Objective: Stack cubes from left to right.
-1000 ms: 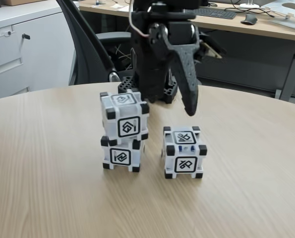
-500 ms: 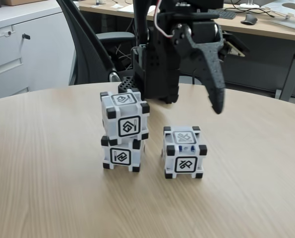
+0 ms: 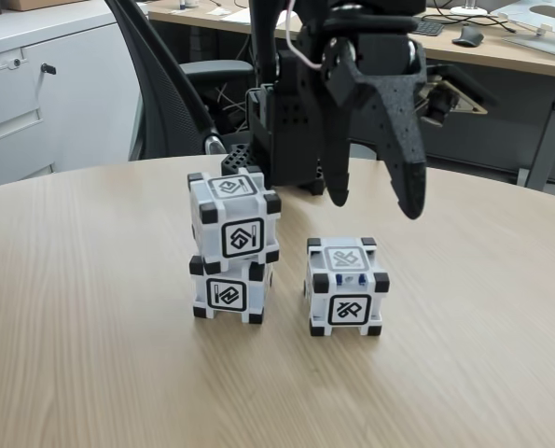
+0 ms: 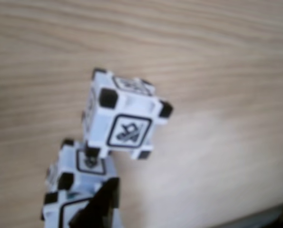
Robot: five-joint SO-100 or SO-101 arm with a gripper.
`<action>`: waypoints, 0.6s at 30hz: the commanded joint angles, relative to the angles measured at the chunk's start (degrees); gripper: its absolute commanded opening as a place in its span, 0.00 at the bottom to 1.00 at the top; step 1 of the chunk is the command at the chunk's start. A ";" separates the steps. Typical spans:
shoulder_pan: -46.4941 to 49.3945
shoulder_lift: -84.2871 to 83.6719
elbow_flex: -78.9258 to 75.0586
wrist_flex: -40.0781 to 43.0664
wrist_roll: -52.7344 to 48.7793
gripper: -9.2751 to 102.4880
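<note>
1. In the fixed view your gripper [image 3: 375, 201] hangs in the upper middle of the frame, above the table [image 3: 90, 373] and clear of every cube.
2. Its two dark fingers point downward and stand well spread, with nothing between them; the broader finger [image 3: 403, 159] is on the right, the narrower one on the left.
3. Left of centre you have a two-cube stack: the upper cube [image 3: 234, 220] sits on the lower cube [image 3: 229, 287], turned a little off square from it.
4. The single cube [image 3: 346, 285] stands on the table just right of the stack, apart from it, and below the spread fingers.
5. Behind the stack, at the upper middle, the black robot base [image 3: 286, 140] stands on the far edge of the table.
6. An office chair [image 3: 165, 84] shows in the upper left behind the table, and a desk [image 3: 501, 51] with a keyboard and a mouse runs along the top right.
7. In the wrist view, which is blurred, one cube [image 4: 124, 116] sits in the middle of the frame on the wood grain [image 4: 217, 61], and the two-cube stack stands at the lower left.
8. A dark fingertip [image 4: 101, 209] enters that view at the bottom edge, in front of the lower-left stack; you cannot tell from it whether they touch.
</note>
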 commanded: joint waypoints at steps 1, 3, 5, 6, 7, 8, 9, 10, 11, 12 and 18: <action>-0.18 -0.88 -2.11 -0.53 0.18 0.39; -0.35 -2.72 -2.11 -0.53 1.49 0.38; -0.44 -5.01 -2.20 -0.53 2.72 0.38; -0.44 -6.06 -2.29 -0.53 3.34 0.38; -0.44 -7.21 -2.29 -0.53 4.39 0.38; -0.44 -8.09 -2.29 -0.53 5.27 0.38; -0.44 -9.14 -2.29 -0.53 5.98 0.38; -0.44 -9.93 -2.29 -0.53 7.03 0.38; -0.44 -10.72 -2.37 -0.53 7.73 0.38; -0.44 -11.34 -2.37 -0.53 8.09 0.38; -0.44 -13.80 -2.37 -1.14 11.95 0.37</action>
